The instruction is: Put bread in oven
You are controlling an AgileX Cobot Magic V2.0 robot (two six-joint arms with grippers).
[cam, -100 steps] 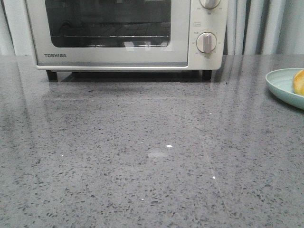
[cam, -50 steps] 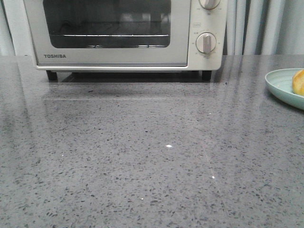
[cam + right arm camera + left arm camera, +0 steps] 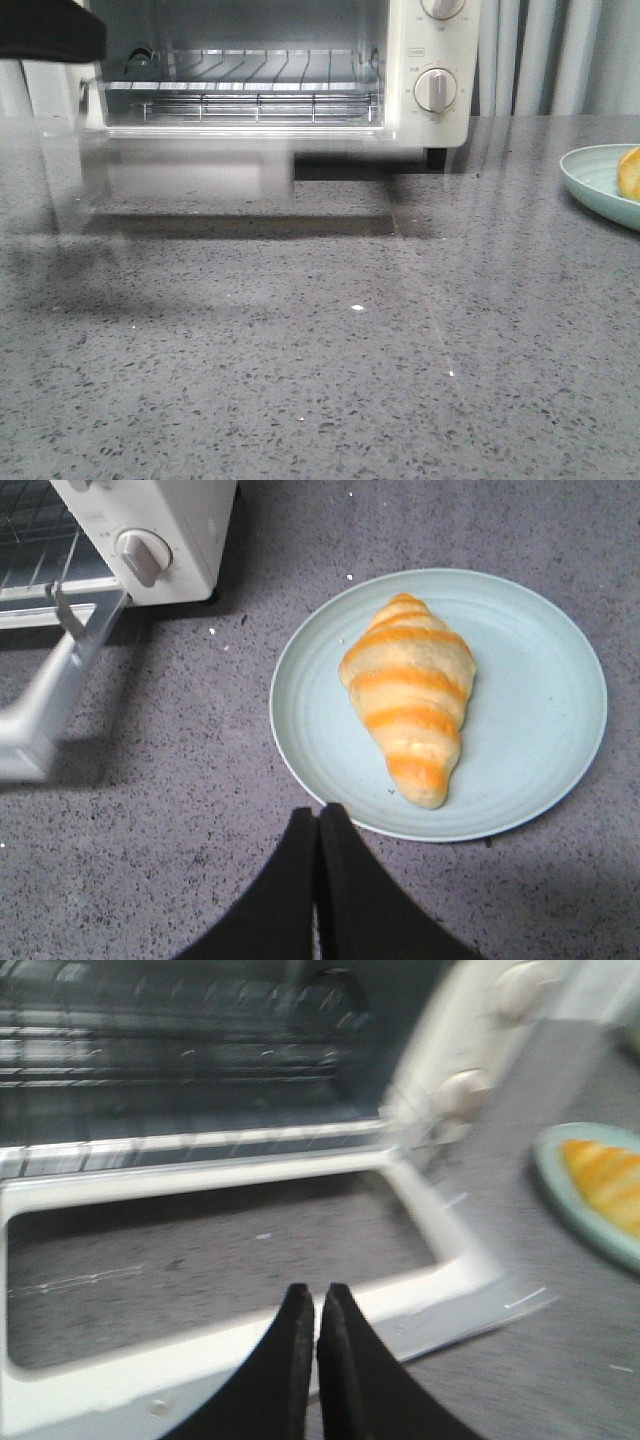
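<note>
The cream-white oven [image 3: 430, 60] stands at the back of the table with its door [image 3: 200, 180] dropped down and the wire rack [image 3: 260, 105] showing. The bread [image 3: 410, 695], a golden ridged loaf, lies on a pale green plate [image 3: 540, 710] at the right edge of the table [image 3: 630, 175]. My left gripper [image 3: 316, 1292] is shut and empty, just above the front edge of the open door [image 3: 430, 1220]. My right gripper [image 3: 318, 815] is shut and empty, above the table beside the plate's rim. Part of my left arm [image 3: 45, 30] shows at the upper left.
The grey speckled tabletop [image 3: 330, 380] stretches in front of the oven. The open door [image 3: 40, 720] juts out over the table towards me. Two round knobs [image 3: 435, 88] sit on the oven's right panel. Pale curtains [image 3: 540, 55] hang behind.
The oven door has swung down from shut to open, and the rack now shows. My left arm has come into the front view at the upper left.
</note>
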